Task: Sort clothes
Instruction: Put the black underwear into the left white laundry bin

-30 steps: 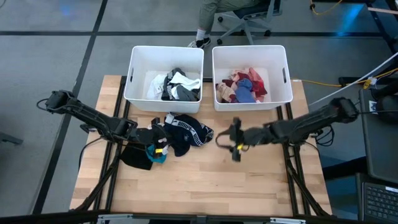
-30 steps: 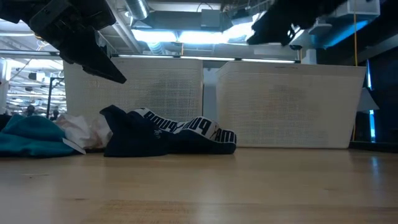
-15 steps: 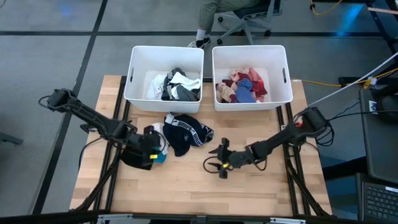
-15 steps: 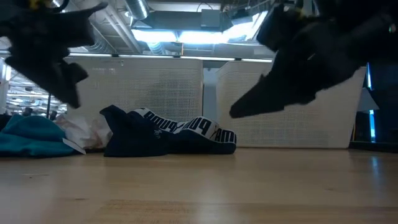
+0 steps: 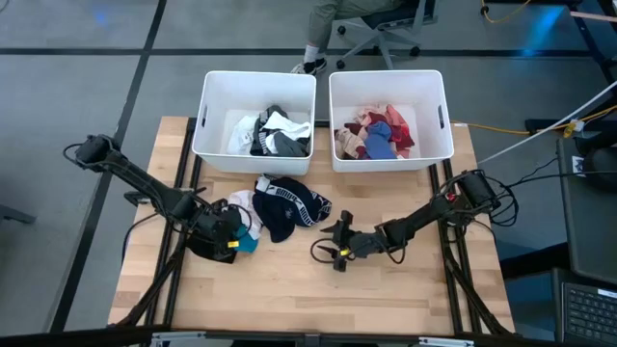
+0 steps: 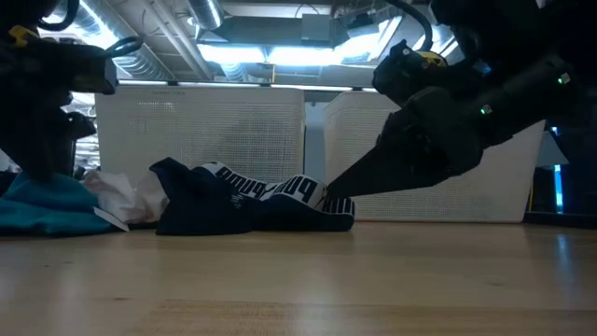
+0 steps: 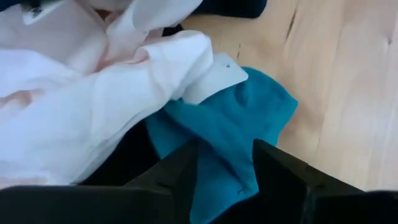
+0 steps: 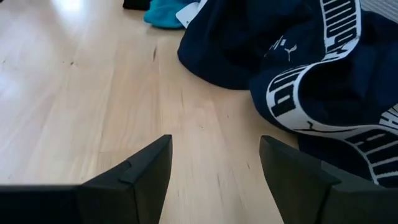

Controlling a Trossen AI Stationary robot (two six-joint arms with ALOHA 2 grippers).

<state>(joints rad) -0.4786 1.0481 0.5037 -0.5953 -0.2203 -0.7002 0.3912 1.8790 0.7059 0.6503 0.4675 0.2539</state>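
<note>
A small pile of clothes lies on the table's left half: a white garment [image 7: 93, 93], a teal cloth [image 7: 242, 118] and a black cloth [image 5: 201, 247]. Beside it lies a navy garment with a white lettered band [image 5: 289, 204]. My left gripper [image 7: 227, 171] points steeply down over the pile, open, with a fingertip on either side of the teal cloth's near part. My right gripper [image 8: 214, 168] is open and low over bare wood, just short of the navy garment [image 8: 323, 81]. My left gripper's fingers [image 7: 177, 171] come from above with the teal cloth [image 7: 217, 162] between them. Whether they touch it I cannot tell.
Two white bins stand at the far edge. The left bin [image 5: 205, 106] holds white, grey and black clothes; the right bin [image 5: 444, 106] holds red, pink and blue ones. Bare wood [image 5: 318, 299] spreads across the near half. A person's legs and a chair show beyond the table.
My right gripper has come down from well above the table to just over the wood and gone toward the near and left edges, ending beside the navy garment. My left gripper has tipped steeply downward and sunk a little onto the pile. No garment has moved.
</note>
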